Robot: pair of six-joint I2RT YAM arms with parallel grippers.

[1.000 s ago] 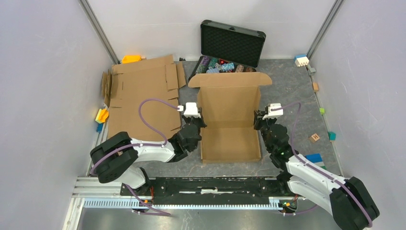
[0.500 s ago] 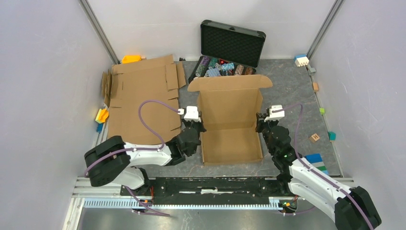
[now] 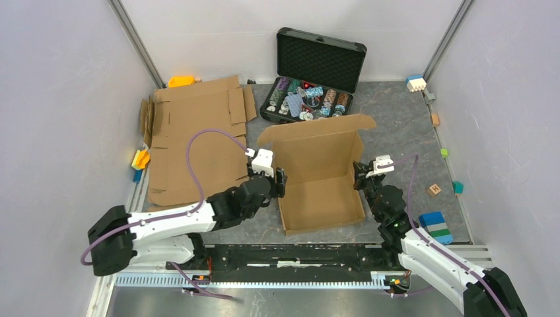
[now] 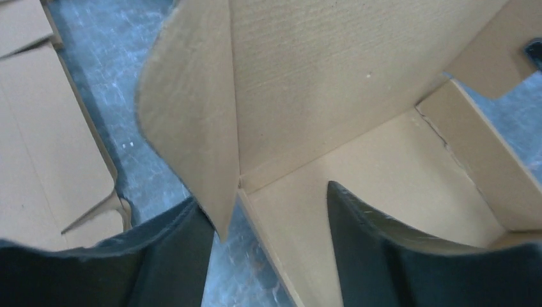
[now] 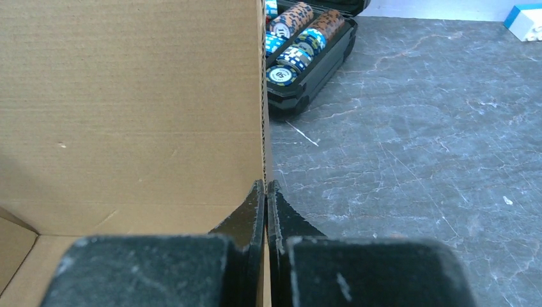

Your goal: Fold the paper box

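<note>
The paper box (image 3: 320, 178) is plain brown cardboard, standing open in the middle of the table with its back wall and lid flap raised. My left gripper (image 3: 277, 181) is at the box's left wall. In the left wrist view the gripper (image 4: 265, 198) is open and straddles the low left wall of the box (image 4: 332, 83), one finger (image 4: 358, 243) inside and the other outside by the hanging corner flap. My right gripper (image 3: 360, 173) is at the right wall. In the right wrist view the gripper (image 5: 266, 185) is shut on the thin edge of the box's (image 5: 128, 109) right wall.
A black hard case (image 3: 321, 59) with colourful chips (image 3: 305, 99) stands open behind the box. Flat cardboard sheets (image 3: 198, 139) lie to the left. Small blocks sit near the walls: a blue-green stack (image 3: 436, 224), a wooden one (image 3: 434, 189), a yellow-orange one (image 3: 140, 159).
My left gripper has opened and let go of the left wall. The box has slid toward the arms and turned slightly, uncovering the chips behind it. Both arms have drawn back with it.
</note>
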